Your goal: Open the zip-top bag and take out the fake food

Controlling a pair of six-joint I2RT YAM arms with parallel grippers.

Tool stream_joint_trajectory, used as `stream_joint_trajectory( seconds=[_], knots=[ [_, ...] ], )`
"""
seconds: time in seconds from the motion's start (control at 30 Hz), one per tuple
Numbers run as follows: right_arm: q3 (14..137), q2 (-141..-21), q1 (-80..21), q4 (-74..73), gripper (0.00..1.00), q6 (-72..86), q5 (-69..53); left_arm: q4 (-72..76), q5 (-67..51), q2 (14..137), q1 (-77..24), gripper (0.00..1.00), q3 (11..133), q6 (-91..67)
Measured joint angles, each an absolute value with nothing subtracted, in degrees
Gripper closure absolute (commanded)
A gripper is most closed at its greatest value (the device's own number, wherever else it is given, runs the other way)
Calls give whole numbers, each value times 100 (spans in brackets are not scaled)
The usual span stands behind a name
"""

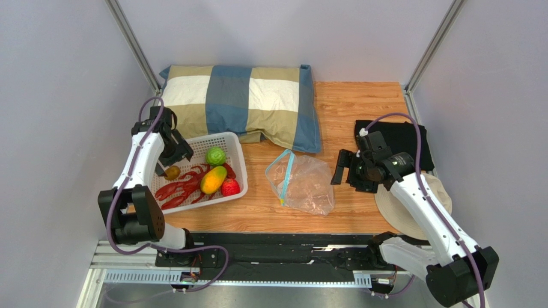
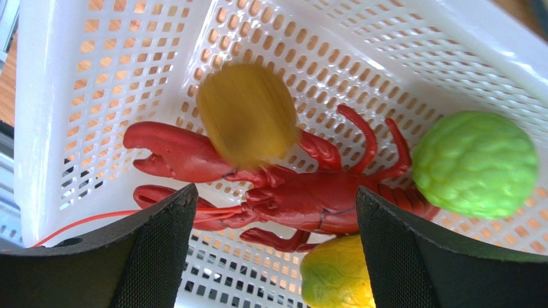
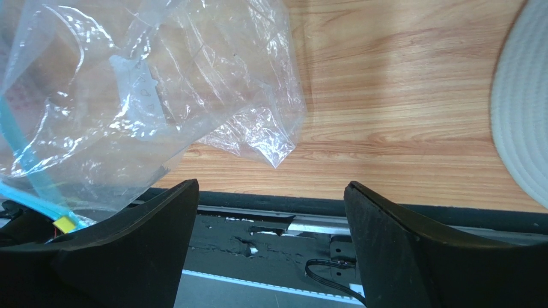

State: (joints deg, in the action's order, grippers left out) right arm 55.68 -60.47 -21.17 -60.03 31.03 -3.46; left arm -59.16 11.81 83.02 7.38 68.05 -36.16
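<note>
The zip-top bag (image 1: 301, 183) lies slack on the worktop (image 1: 360, 102) between the arms and looks empty. The fake food (image 1: 180, 191) sits in the white basket (image 1: 239, 149), so the emptying seems all but done. The left jaws hang spread over the basket, holding nothing. The right jaws, also spread, sit just beside the bag. The left wrist view shows a blurred brownish-yellow piece (image 2: 246, 115) over the red lobster (image 2: 302, 196), perhaps dropping. Only the top view shows the strawberry (image 1: 229, 187).

On the wooden table (image 1: 360, 109): checked pillow (image 1: 238, 106) along the far edge, white basket (image 1: 240, 157) at the left, zip-top bag (image 1: 302, 183) mid-table, black cloth (image 1: 411, 138) and pale hat (image 1: 390, 209) at the right.
</note>
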Motion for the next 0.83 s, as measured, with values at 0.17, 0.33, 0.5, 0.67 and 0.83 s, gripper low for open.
stream_joint_trajectory(
  seconds=[0.17, 0.33, 0.5, 0.67, 0.83],
  knots=[
    [6176, -5802, -2117, -6567, 0, 3055, -119, -6058, 746, 7596, 541, 1, 6930, -3562],
    [6925, -5415, -2117, -6630, 0, 2991, -36, -5719, 150, 6047, -1153, 1, 7609, -3540],
    [7734, -5100, -2117, -6370, 0, 2995, 215, -4565, -563, 5234, -2596, 1, 8715, -3170],
    [8431, -5041, -2117, -6285, 0, 3000, 777, -3966, -1114, 5131, -3063, 1, 9365, -2786],
    [8772, -4838, -2117, -6274, 0, 2950, 1138, -3994, -1282, 5087, -3107, 1, 9400, -2506]
  ],
)
